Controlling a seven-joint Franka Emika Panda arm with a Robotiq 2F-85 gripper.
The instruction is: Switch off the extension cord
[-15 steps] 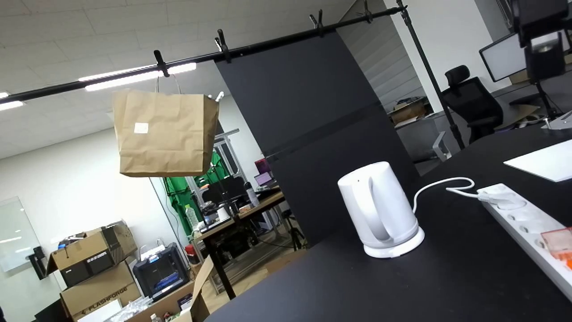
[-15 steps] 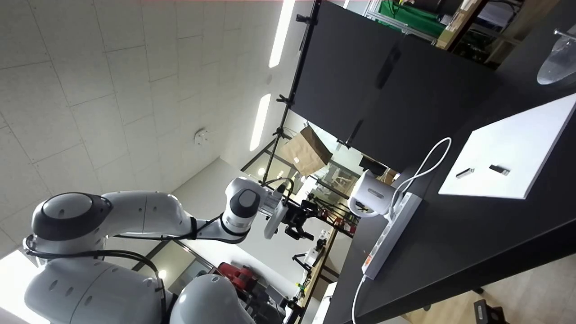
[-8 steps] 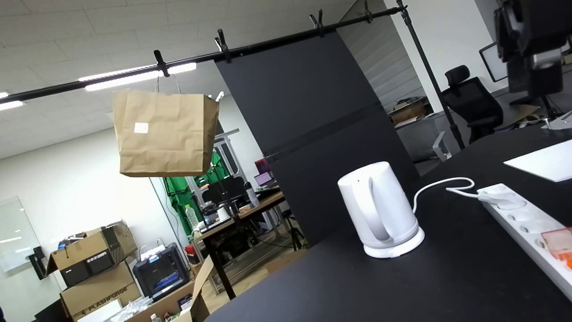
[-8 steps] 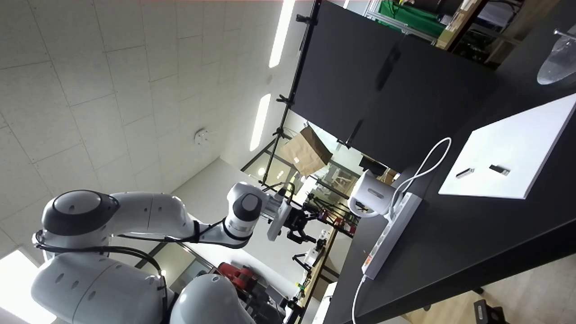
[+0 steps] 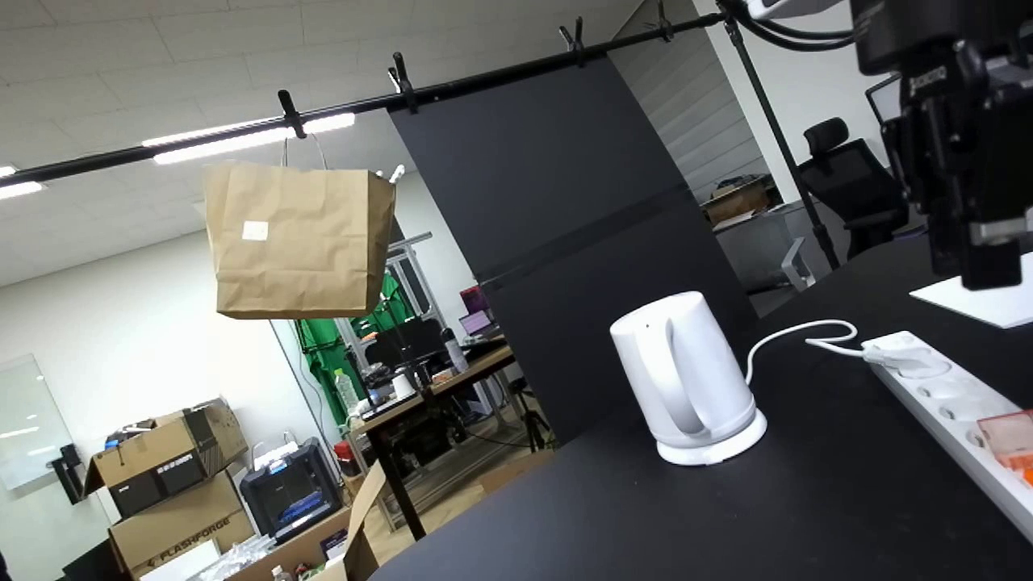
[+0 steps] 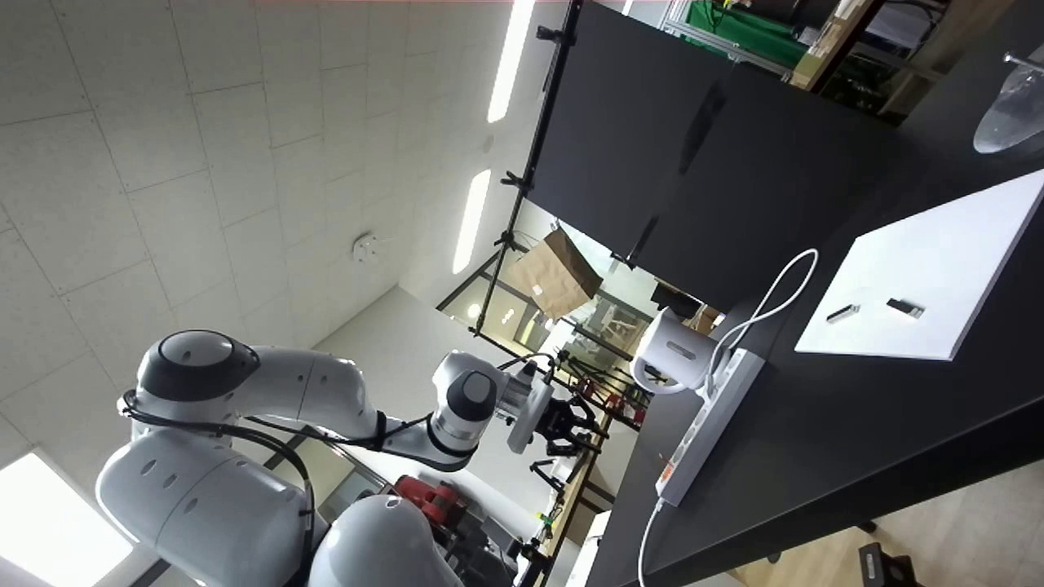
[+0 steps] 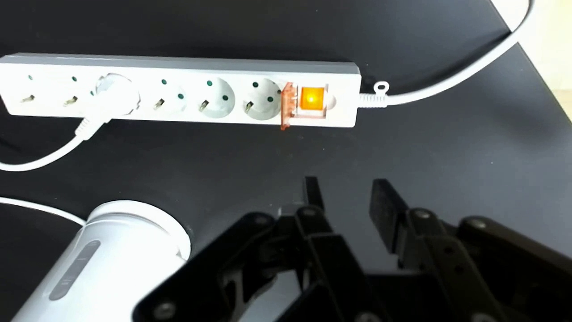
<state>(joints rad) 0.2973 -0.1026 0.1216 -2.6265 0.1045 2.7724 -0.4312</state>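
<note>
Extension cord (image 7: 178, 74) is lying on the black tabletop (image 7: 447, 170), its left end barely running out of the wrist view, its switch (image 7: 312, 98) glowing orange beside a reddish cover (image 7: 287, 107), while the kettle (image 7: 116, 268) is losing its upper body to the lower border. In an exterior view the arm (image 6: 322, 391) is ending in a dark, hard-to-read tip, yet the wrist view is showing the gripper (image 7: 346, 192) with blurred jaws standing apart, the tabletop stretching between it and the cord and rightward to its own edge
</note>
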